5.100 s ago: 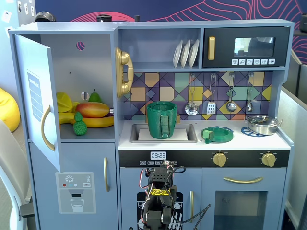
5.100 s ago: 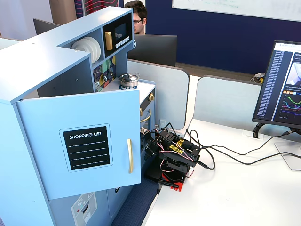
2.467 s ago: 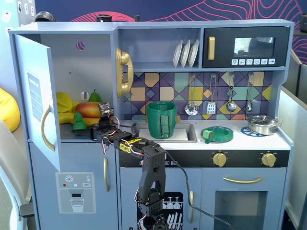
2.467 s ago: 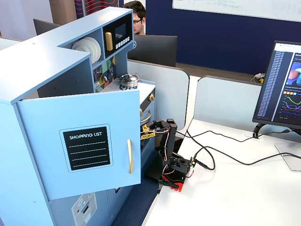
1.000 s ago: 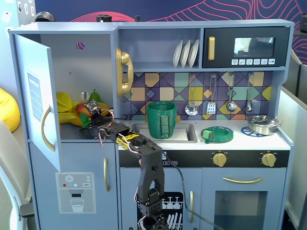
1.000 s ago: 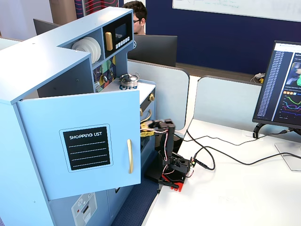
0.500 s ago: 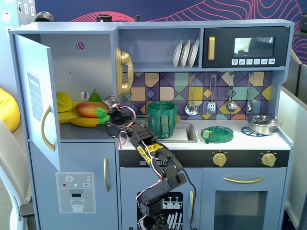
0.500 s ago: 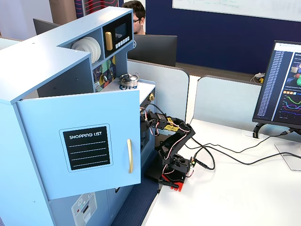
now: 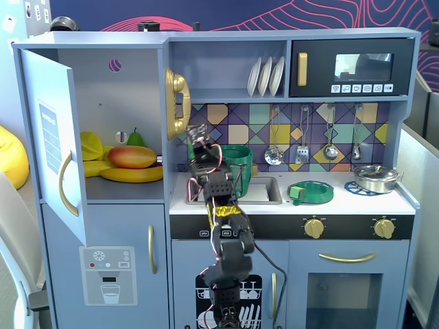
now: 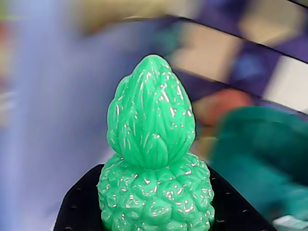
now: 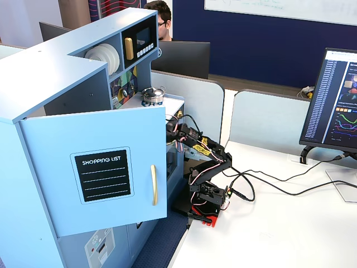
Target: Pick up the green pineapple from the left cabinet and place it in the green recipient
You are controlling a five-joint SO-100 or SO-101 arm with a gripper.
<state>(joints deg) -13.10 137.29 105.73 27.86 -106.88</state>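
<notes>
A toy pineapple is riding toward its pot: the gripper is clamping the green pineapple by its bumpy base, the black fingers pressing in on either side at the bottom of the wrist view, the leafy point standing straight up along the gripper's own line. In a fixed view the arm is reaching up in front of the counter, its head hanging just right of the left cabinet, whose door is standing wide open; a mango, bananas and a pear are sitting on the shelf inside. The green recipient is waiting in the sink area just to the right of the gripper, and in the wrist view it is showing as a dark green blur low and right of the fruit. Judging from this, the carry is well along and the remaining move is a short swing rightward and over the rim. Room looks tight: the gold telephone is hanging close on the left, the tiled back wall lies behind, and the pot's rim and strap handle are the edges to clear. The flat green dish is lying farther right, well out of the path.
</notes>
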